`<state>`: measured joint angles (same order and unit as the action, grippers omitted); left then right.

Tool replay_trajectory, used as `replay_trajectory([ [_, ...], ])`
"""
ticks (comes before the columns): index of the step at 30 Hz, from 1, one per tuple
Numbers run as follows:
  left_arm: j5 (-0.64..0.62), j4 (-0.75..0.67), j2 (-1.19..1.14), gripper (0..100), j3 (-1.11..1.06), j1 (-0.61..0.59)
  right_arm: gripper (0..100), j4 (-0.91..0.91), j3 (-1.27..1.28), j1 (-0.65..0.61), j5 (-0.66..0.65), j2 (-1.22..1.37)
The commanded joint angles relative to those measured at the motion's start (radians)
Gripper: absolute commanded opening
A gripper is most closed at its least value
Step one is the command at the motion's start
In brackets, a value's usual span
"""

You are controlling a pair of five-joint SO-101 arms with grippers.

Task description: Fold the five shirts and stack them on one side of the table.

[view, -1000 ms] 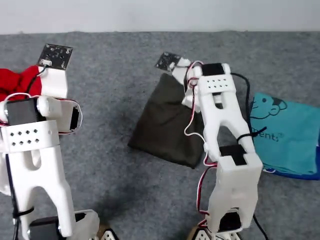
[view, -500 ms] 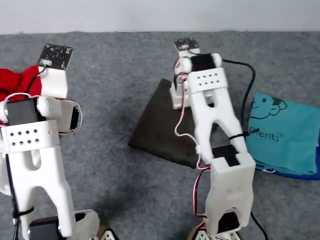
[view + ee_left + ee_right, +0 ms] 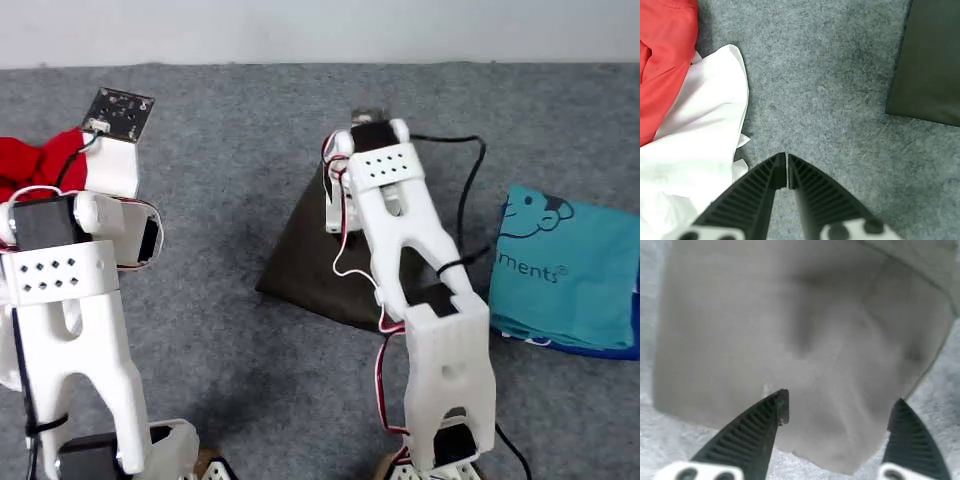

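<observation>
left gripper [image 3: 787, 161]: jaws pressed together | right gripper [image 3: 840, 401]: jaws apart, pointing downward

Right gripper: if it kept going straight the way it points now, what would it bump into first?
Most likely the dark shirt. The right gripper is open and aimed down at the cloth near one edge, with nothing between them. How high above it the gripper hangs is unclear.

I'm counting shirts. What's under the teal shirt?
A strip of blue cloth peeks out under the near edge of the teal shirt. The rest is covered, so I can't tell what it is.
</observation>
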<state>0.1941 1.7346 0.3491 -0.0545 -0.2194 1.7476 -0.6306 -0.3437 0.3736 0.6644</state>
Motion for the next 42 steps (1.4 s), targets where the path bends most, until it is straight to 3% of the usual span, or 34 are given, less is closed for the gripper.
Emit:
replay_trajectory([
  [1,0.014,0.003,0.031,2,0.007,-0.006,44.1,0.013,-0.031,-0.001,0.071,0.013],
  [16,0.015,0.003,0.029,2,0.007,-0.006,47.4,-0.087,-0.032,0.001,0.091,0.22],
  [18,0.015,0.003,0.029,2,0.007,-0.006,44.9,-0.101,-0.032,0.001,0.087,0.26],
  [21,0.015,0.003,0.029,2,0.005,-0.006,33.3,-0.107,-0.038,0.001,0.081,0.286],
  [26,0.015,0.002,0.029,2,0.005,-0.006,6.9,-0.104,-0.071,0.002,-0.051,0.295],
  [28,0.015,0.002,0.029,2,0.005,-0.006,1.3,-0.102,-0.071,0.013,-0.095,0.295],
  [33,0.015,0.002,0.029,2,0.005,-0.006,1.0,-0.087,-0.071,0.079,-0.166,0.283],
  [42,0.015,0.002,0.029,2,0.005,-0.006,1.0,0.051,-0.167,0.182,-0.482,0.107],
])
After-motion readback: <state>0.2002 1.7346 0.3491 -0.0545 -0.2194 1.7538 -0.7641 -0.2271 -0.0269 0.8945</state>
